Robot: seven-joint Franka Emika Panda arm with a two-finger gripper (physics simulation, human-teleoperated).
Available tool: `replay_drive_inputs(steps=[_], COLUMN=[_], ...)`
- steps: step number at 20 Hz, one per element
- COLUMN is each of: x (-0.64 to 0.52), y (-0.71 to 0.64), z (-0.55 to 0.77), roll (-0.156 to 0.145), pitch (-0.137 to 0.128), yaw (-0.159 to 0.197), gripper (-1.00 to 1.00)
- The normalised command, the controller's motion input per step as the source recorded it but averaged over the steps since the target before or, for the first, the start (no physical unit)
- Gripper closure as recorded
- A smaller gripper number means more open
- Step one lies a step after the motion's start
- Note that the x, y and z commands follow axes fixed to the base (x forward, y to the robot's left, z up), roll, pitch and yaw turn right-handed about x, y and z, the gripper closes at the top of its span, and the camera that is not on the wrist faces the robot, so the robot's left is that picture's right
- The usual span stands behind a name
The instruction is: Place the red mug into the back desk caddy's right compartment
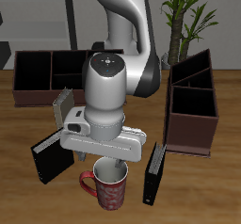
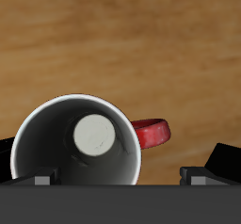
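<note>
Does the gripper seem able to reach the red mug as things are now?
Probably yes. The gripper hangs right above the red mug, and the wrist view looks straight down into the mug's open mouth with nothing between them. The black books standing on either side look clear of it. The jaws are open.

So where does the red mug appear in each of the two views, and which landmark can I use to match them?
Exterior view: the red mug stands near the table's front edge, directly below the end effector, between two black books.
Wrist view: the red mug is seen from straight above, its pale grey inside facing the camera.
Shared landmark: the mug's red handle, at in the exterior view.
</note>
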Motion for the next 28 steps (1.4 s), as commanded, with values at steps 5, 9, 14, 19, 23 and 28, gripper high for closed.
replay_drive_inputs(steps=[5, 9, 14, 19, 23, 28], x=[-0.04, -0.1, -0.1, -0.16, -0.05, -0.05], y=[-0.08, -0.03, 0.17, 0.26, 0.01, -0.11], z=[-0.21, -0.32, -0.34, -0.19, 0.12, 0.24], roll=[0.004, -0.001, 0.051, 0.076, -0.007, -0.012], pitch=[0.022, 0.034, 0.04, 0.005, -0.014, -0.033], yaw=[-0.038, -0.04, -0.049, -0.023, -0.015, -0.006], gripper=[-1.0, -1.0, -1.0, 1.0, 1.0, 1.0])
